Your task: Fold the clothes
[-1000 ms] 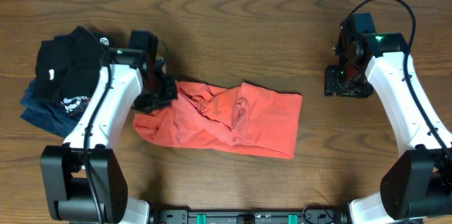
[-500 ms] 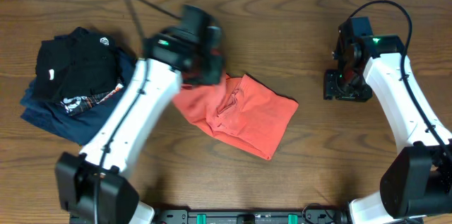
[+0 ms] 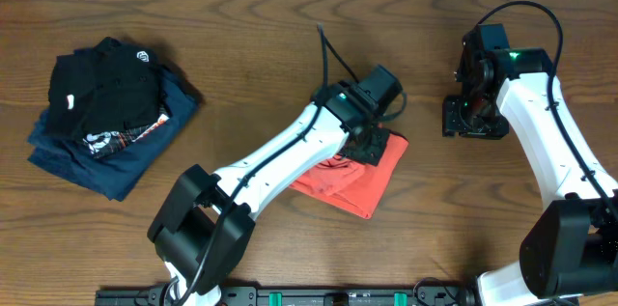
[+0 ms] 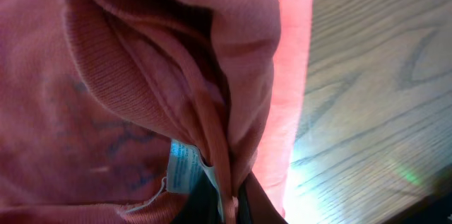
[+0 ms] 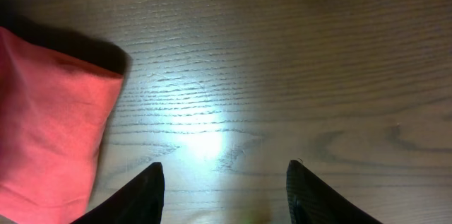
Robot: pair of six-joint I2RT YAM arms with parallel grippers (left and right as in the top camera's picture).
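On the left of the wooden tabletop lies a pile of dark clothes, black on top of blue. In the middle is the red shirt, soft and bunched up in folds. The left claw is clenched tight on a fold of it, by a small white tag. The right claw hangs with its two dark fingers spread apart, holding nothing, over bare wood just right of the shirt.
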